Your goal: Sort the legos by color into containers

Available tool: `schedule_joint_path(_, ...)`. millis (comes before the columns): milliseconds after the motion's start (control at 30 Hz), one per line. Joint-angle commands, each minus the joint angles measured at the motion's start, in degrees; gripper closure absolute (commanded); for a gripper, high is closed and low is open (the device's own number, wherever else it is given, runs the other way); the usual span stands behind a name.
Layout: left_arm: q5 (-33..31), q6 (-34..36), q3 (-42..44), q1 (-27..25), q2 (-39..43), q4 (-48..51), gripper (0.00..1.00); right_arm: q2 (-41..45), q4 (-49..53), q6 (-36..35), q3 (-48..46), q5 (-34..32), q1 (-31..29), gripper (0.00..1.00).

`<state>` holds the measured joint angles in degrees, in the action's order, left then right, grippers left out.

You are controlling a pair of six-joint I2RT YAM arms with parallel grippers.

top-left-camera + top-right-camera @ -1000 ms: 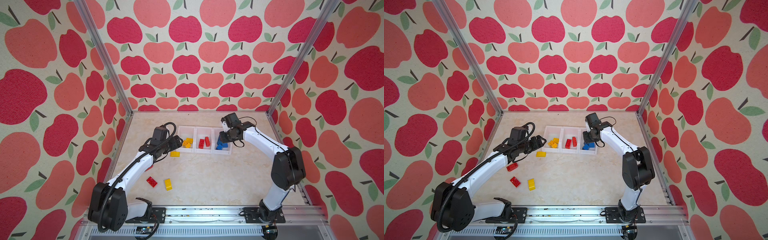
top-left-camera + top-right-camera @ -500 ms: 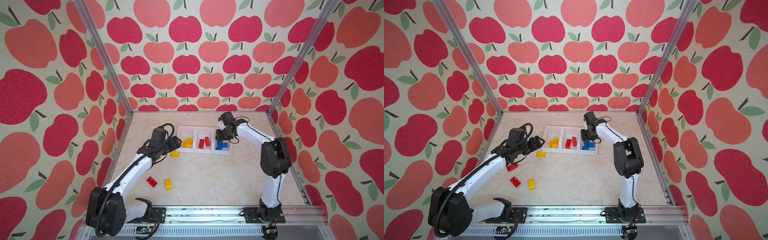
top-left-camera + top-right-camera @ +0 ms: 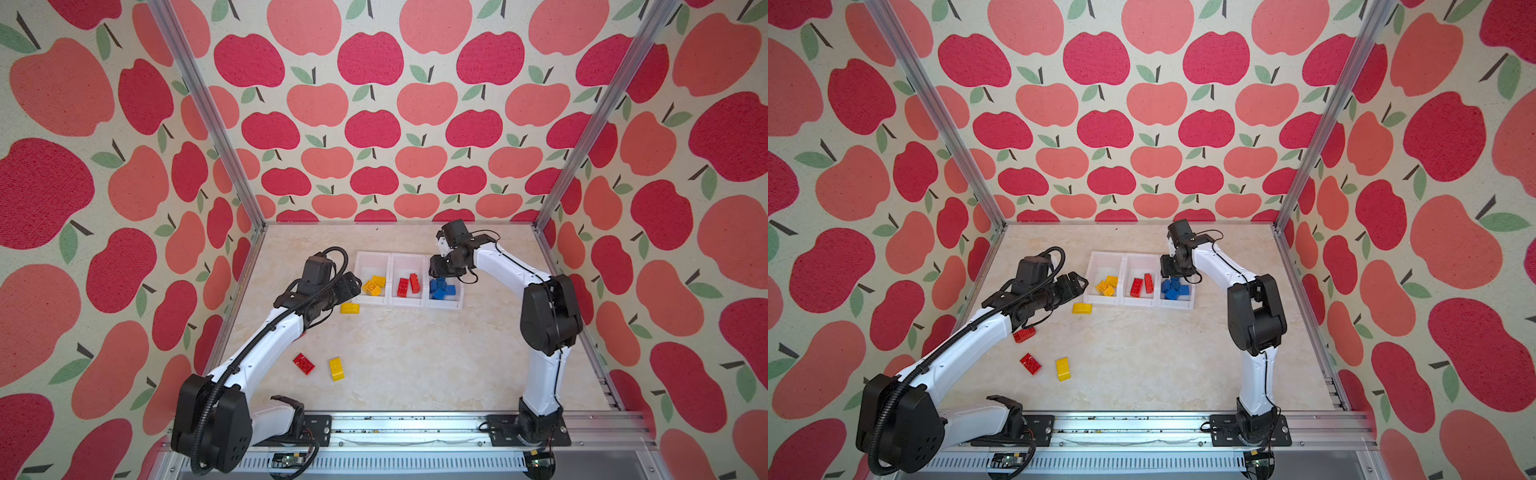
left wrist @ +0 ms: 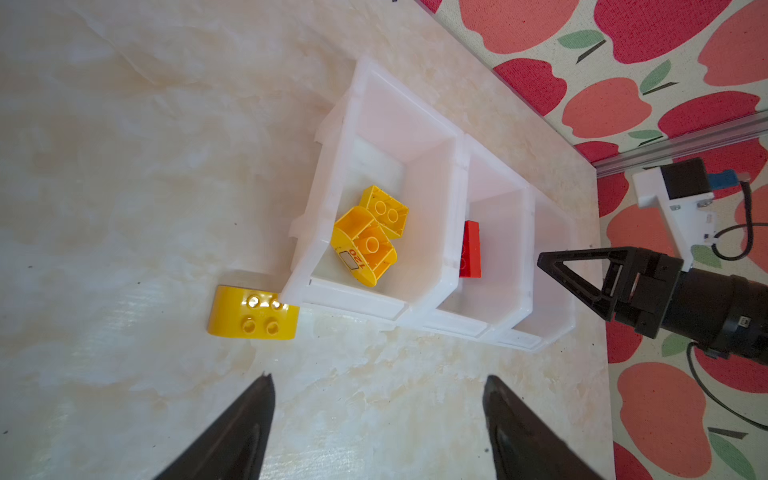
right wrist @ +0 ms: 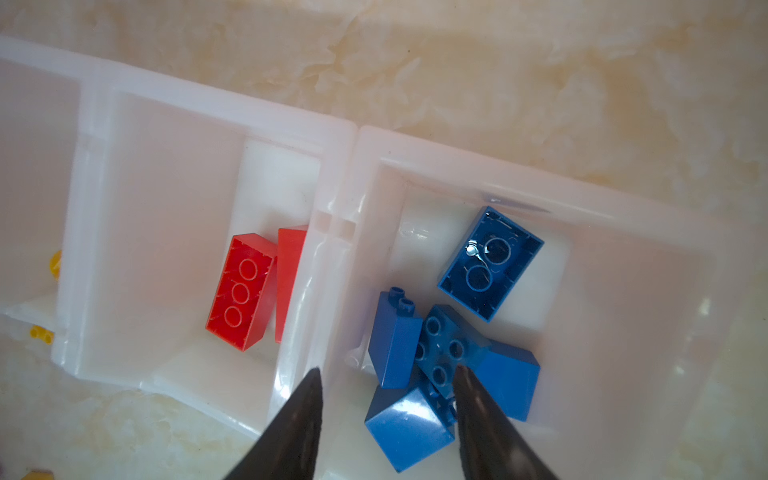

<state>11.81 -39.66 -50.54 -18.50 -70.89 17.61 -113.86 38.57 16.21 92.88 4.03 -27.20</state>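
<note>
- Pale marbled tabletop (image 3: 415,353), apple-print walls (image 3: 370,124), aluminium corner posts (image 3: 206,112).
- Left gripper (image 4: 379,377) spread wide, empty, near the containers (image 4: 361,297).
- Right gripper (image 5: 386,369) parted, empty, over blue legos (image 5: 490,264).

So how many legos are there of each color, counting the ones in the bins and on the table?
yellow legos: 4
red legos: 4
blue legos: 5, I think; they lie piled together
Total: 13

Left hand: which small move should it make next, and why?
Probably ease forward and down over the yellow brick and close. The left hand is open and empty, and that brick lies on the table beside the bin holding yellow pieces, unsorted.
</note>
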Motion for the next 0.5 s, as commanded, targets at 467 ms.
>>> schedule_joint_path(467,-11.11,-4.66,0.10,-5.97,3.22,21.01,0.19,10.94,5.84,-0.12,-6.88,2.16,-0.86,0.40)
